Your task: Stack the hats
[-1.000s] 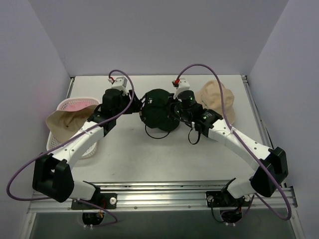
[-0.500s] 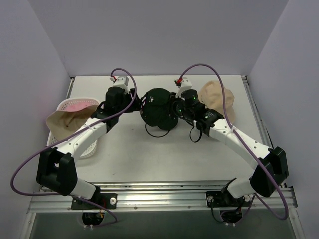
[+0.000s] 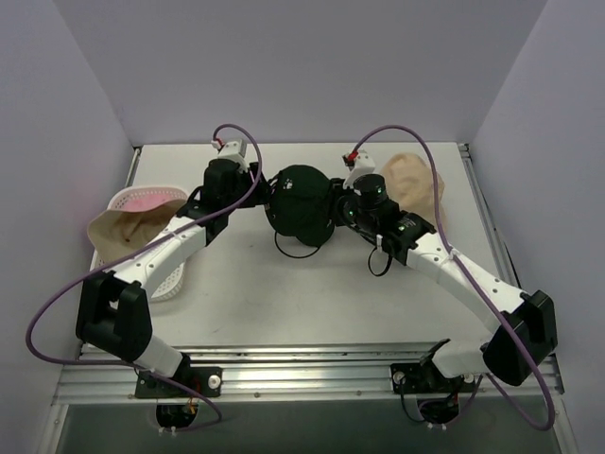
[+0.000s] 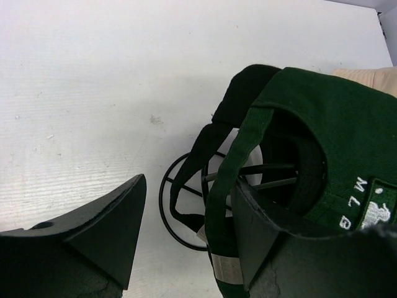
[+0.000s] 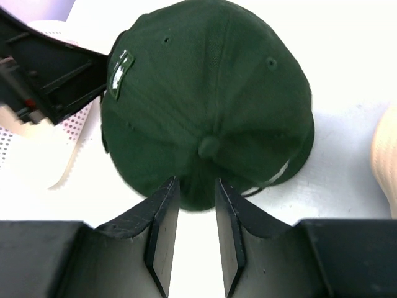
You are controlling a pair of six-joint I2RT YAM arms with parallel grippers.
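A dark green baseball cap sits on a wire frame at the table's far middle, on top of a darker cap. My right gripper is at its right side, fingers slightly apart and opening, letting go of the crown fabric of the green cap. My left gripper is at the cap's left, open wide; the green cap's rear strap lies against its right finger. A beige hat lies at the right. A beige bucket hat and a pink hat rest at the left.
A white perforated basket stands at the left edge and holds the beige and pink hats; it also shows in the right wrist view. Grey walls close in on three sides. The arms' cables loop over the table.
Both wrists have shifted slightly toward the far side and right. The green cap has moved a little away from me. The right arm's elbow has swung right.
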